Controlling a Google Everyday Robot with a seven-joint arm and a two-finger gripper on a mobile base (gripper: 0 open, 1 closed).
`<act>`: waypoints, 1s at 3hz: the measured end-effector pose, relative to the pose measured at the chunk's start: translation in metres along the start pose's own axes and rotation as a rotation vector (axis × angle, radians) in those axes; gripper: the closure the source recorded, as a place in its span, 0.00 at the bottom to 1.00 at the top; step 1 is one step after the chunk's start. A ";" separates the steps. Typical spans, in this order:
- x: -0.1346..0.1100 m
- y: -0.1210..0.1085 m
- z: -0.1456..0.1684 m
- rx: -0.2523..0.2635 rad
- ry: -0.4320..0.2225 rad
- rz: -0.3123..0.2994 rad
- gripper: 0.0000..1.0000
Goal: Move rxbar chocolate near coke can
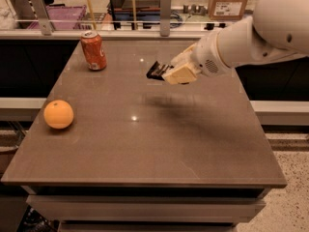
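Carrying step. The gripper [166, 73] hangs above the counter [145, 144], right of the coke can [93, 50], with its jaws clenched on the rxbar chocolate [155, 70]. Next you would probably carry the bar left and set it down just beside the can without toppling it. The jaws hide much of the bar.

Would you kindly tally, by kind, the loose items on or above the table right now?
Soda cans: 1, the coke can, upright at the far left of the table.
Fruit: 1, an orange near the left edge.
Snack bars: 1, the rxbar chocolate, held above the table in the gripper, right of the can.
Total: 3.
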State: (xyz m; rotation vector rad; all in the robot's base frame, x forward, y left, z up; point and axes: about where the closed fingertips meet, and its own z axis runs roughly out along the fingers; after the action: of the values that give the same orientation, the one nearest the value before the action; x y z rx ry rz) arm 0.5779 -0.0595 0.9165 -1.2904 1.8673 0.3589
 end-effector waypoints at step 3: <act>-0.044 -0.044 0.054 0.018 0.040 -0.046 1.00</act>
State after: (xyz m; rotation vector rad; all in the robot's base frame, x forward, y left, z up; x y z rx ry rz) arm 0.6472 -0.0164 0.9255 -1.3350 1.8671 0.2930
